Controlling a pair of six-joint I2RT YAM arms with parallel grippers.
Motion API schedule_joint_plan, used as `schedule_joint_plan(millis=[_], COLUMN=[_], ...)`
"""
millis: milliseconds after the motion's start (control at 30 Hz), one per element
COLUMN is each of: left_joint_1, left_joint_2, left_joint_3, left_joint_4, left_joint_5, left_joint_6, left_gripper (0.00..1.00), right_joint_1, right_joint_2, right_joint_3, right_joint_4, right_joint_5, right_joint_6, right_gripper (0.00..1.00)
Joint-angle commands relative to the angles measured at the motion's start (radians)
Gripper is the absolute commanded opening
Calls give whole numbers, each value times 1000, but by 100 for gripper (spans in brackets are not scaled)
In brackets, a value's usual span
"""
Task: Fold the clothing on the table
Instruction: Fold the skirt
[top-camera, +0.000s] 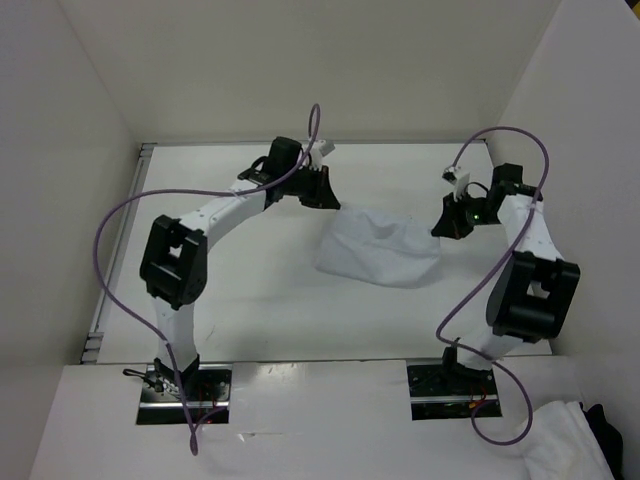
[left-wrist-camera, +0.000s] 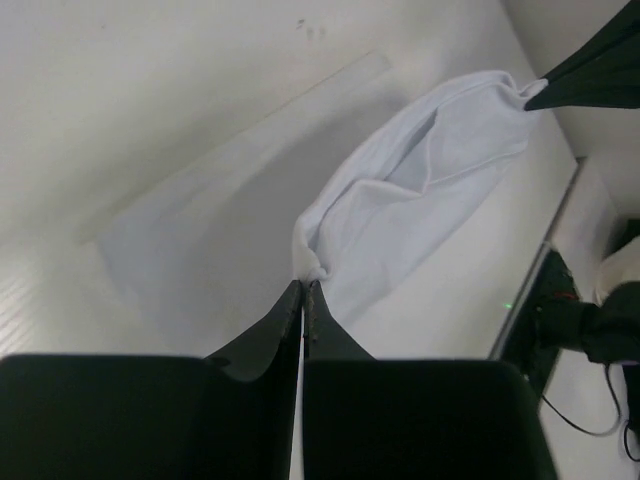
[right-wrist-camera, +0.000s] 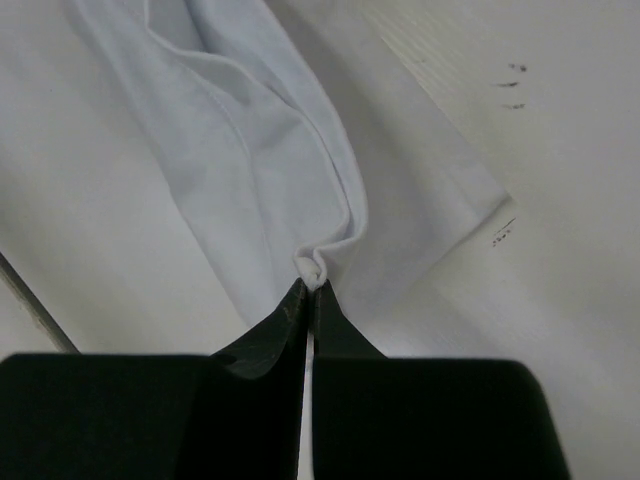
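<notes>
Closest to its own wrist lens, the left tool (left-wrist-camera: 303, 287) is pressed together on a small bunch of hem at one end of the clothing (left-wrist-camera: 400, 200); the right tool (right-wrist-camera: 308, 287) is clamped likewise on a puckered corner at the other end. From above, the white garment sits right of centre on the surface (top-camera: 250, 300), roughly midway between its far and near edges; it is slung between the two tools and sags toward the near edge; how much of it rests on the surface I cannot tell. Both grips look shallow, with only a nub of fabric past the tips; my guess is that pulling the arms apart too hard would slip one corner free and drop the cloth crumpled; unequal lift or travel would skew the fold; the tips may also hold one layer only, letting the other droop open.
</notes>
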Motion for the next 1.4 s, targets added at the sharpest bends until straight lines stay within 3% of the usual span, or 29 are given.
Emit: schedule_joint_plan(millis=[0, 400, 567, 767, 1000, 1167, 1367], left_joint_1=[-11, -77, -77, -65, -32, -11, 20], left_joint_2=[-158, -371, -408, -394, -241, -163, -78], left_joint_3=[-73, -231, -298, -334, -191, -122, -87], left_joint_4=[0, -106, -127, -128, -161, -172, -198], left_joint_5=[25, 25, 35, -7, -16, -34, -34], left_joint_6=[42, 76, 76, 85, 76, 76, 85], left_gripper=[0, 0, 0, 0, 0, 0, 0], right_joint_1=[6, 36, 59, 68, 68, 77, 77], right_joint_2=[-190, -264, -299, -325, -294, -314, -247], right_joint_3=[-31, -49, -140, -169, -137, -114, -175], right_joint_4=[-57, -265, -319, -153, -109, 119, 365], right_joint_5=[-24, -65, -9, 65, 74, 92, 181], right_joint_6=[-103, -212, -232, -18, 50, 261, 384], right_gripper=[0, 0, 0, 0, 0, 0, 0])
